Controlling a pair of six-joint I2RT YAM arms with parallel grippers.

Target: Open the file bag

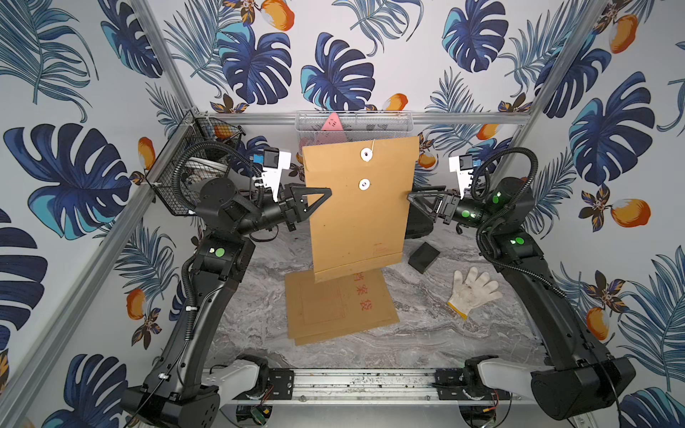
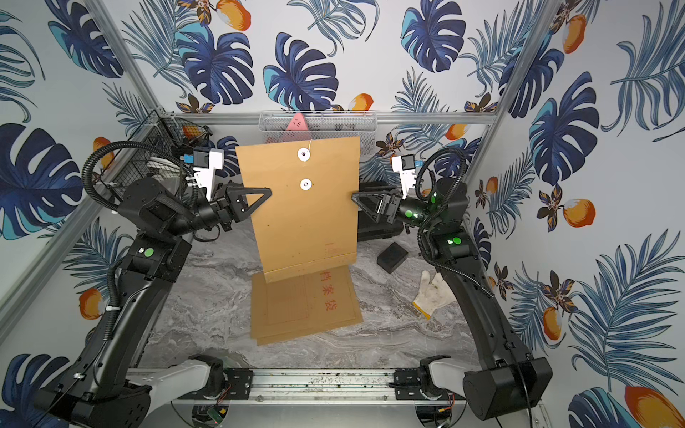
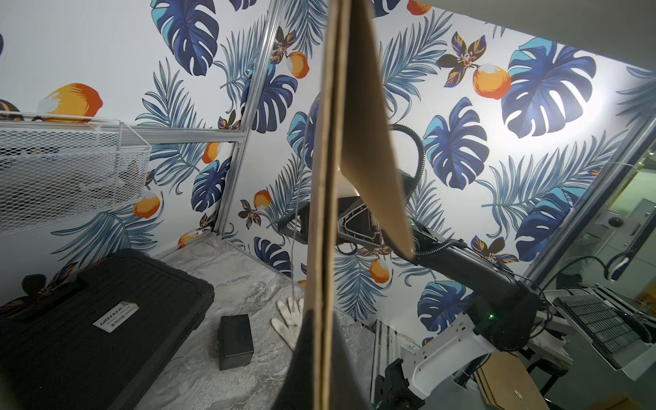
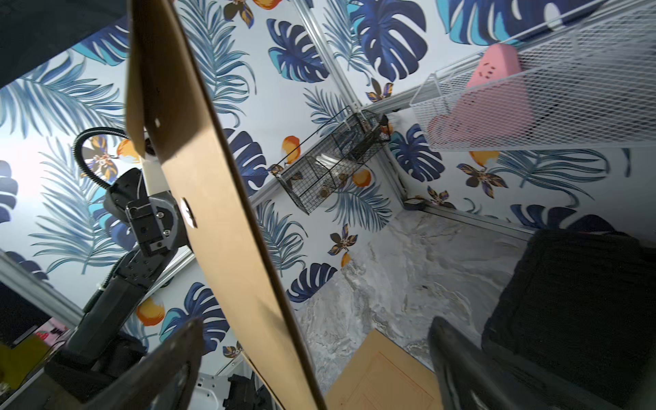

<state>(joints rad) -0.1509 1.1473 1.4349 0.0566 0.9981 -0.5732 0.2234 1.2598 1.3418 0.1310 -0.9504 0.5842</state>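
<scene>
The file bag [image 1: 361, 215], a brown paper envelope with two white string discs [image 1: 364, 184], hangs upright in the air above the table in both top views. My left gripper [image 1: 328, 192] is shut on its left edge; in the left wrist view the bag [image 3: 321, 248] runs edge-on between the fingers [image 3: 301, 372], and its flap [image 3: 372, 142] stands away from the body. My right gripper [image 1: 409, 196] is open at the bag's right edge. In the right wrist view the bag [image 4: 227, 230] passes between its widely spread fingers [image 4: 458, 355] without touching them.
More brown file bags [image 1: 339, 307] lie flat on the marble table under the held one. A white glove [image 1: 472, 291] and a small black box [image 1: 423, 256] lie to the right. A black case [image 3: 99, 312] sits at the back. A white mesh basket [image 1: 389, 124] and a black wire basket [image 1: 178, 174] hang on the frame.
</scene>
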